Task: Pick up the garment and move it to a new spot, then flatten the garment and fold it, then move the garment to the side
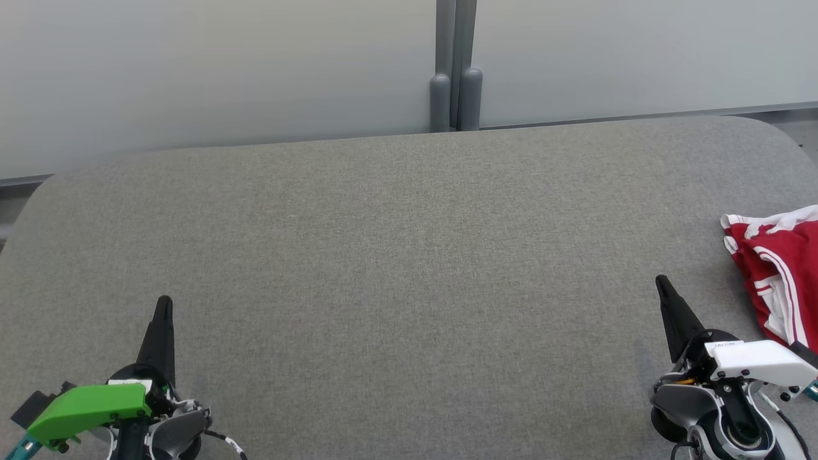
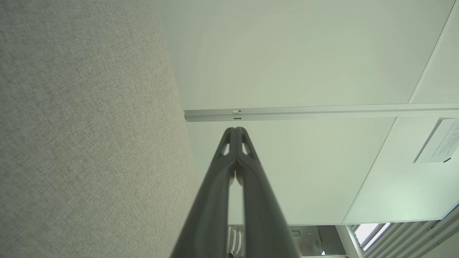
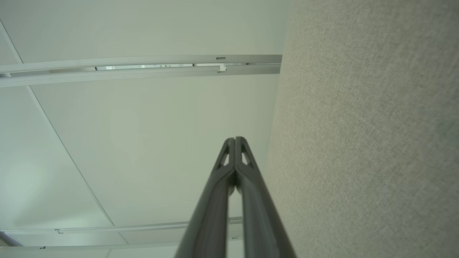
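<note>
Garment [image 1: 776, 268], red with white stripes, lies on the biggest thing we see: a wide grey fabric-covered table [image 1: 409, 255] with rounded corners, spanning the head view. Behind it stand pale wall panels [image 1: 223, 70], joined by a grey post [image 1: 455, 64]. The garment sits bunched at the table's far right edge and is partly cut off by the frame. It is near the right gripper [image 1: 660, 281] but not touching it. The left gripper [image 1: 164, 301] sits well apart at the lower left. Both claws are pinched fully together and hold nothing.

We judge that the stage fits two readings: a rumpled heap waiting to be carried to the middle, or a piece already set aside. What we see of it looks creased rather than squarely folded, yet too much is out of frame to settle it. Should a grasp be wanted, the jaws would have to part, and the right arm is the nearer one.

The head view gives us the garment and both arms together. The wrist views give closer detail. They show the left gripper [image 2: 235, 129] and the right gripper [image 3: 235, 139], each with fingertips meeting and the table running alongside. The left wrist view also shows a small paper notice [image 2: 439, 141] on the wall.
</note>
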Motion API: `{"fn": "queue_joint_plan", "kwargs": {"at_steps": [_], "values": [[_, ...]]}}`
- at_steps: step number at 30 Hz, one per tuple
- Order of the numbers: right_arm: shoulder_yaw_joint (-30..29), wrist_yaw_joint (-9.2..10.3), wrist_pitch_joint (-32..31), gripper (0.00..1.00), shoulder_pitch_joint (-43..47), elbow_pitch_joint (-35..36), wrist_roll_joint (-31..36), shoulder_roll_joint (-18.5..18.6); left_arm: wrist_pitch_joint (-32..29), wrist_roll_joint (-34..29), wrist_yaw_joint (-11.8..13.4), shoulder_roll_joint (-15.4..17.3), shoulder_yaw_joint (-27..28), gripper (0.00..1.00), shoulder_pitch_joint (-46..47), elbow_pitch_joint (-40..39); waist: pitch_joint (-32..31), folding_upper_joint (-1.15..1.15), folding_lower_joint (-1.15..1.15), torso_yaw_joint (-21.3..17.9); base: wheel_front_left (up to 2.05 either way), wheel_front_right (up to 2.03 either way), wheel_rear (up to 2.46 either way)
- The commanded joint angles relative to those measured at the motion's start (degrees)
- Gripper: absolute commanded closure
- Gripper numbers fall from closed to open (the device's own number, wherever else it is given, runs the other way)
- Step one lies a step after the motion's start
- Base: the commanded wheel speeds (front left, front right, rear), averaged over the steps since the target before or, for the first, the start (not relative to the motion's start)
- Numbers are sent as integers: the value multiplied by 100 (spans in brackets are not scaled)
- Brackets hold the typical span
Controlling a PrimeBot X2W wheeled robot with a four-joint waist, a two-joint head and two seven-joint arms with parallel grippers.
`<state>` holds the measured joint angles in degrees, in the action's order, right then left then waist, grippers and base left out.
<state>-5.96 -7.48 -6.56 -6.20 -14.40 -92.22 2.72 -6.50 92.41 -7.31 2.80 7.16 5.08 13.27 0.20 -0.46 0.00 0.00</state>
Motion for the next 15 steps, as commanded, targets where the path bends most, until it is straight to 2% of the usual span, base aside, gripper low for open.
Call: {"fn": "queue_joint_plan", "kwargs": {"at_steps": [1, 15], "values": [[10, -3, -25, 100, -60, 26, -45, 31, -17, 4, -43, -1, 9, 100, 60, -16, 0, 46, 0, 0, 0, 0, 0], [11, -2, -26, 100, -59, 26, -45, 31, -16, 6, -43, -1, 8, 100, 60, -17, 0, 46, 0, 0, 0, 0, 0]]}}
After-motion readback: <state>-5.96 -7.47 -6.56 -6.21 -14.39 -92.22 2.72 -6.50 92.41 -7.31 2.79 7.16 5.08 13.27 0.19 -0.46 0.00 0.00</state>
